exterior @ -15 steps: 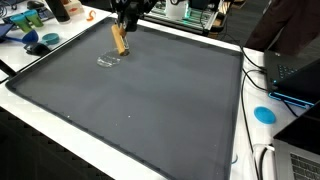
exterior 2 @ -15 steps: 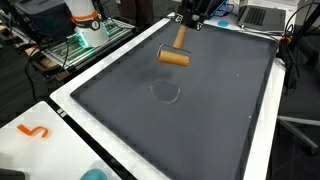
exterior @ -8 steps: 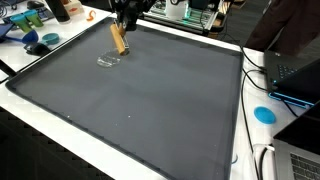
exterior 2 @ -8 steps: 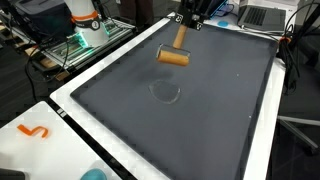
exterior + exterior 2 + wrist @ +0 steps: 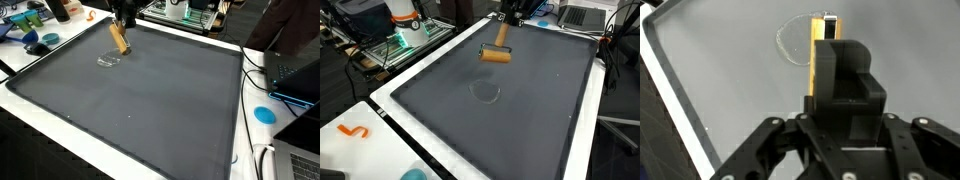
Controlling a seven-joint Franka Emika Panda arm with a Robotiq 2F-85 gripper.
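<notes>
My jaws are clamped on the handle of a wooden hand roller (image 5: 497, 54), near the handle's top end. It hangs head-down over the far part of the dark mat (image 5: 520, 110), near its far edge. In an exterior view the roller (image 5: 119, 39) slants a little instead of hanging plumb.

I judge it light and stiff: plain wood, nothing that bends or breaks easily. The smooth round handle could twist or slide between flat pads, and the head's weight hangs below my grip, so it may swing. A hold nearer the head would steady it. The handle is not the only place slim enough for me to close on.

Beside the roller a clear disc (image 5: 485, 92) lies flat on the mat. It shows only as a faint outline, and I cannot tell whether it is a lid, a ring or a dish. It looks thin and slick, hard to pick up off the mat.

In the wrist view my own black body covers most of the roller (image 5: 821, 60). Only a yellow strip shows, with the disc (image 5: 795, 40) beyond it. The fingertips and their contact with the handle are hidden there. I cannot make out how far the head hangs above the mat. The white table (image 5: 382, 100) shows there only as a strip at the left.
</notes>
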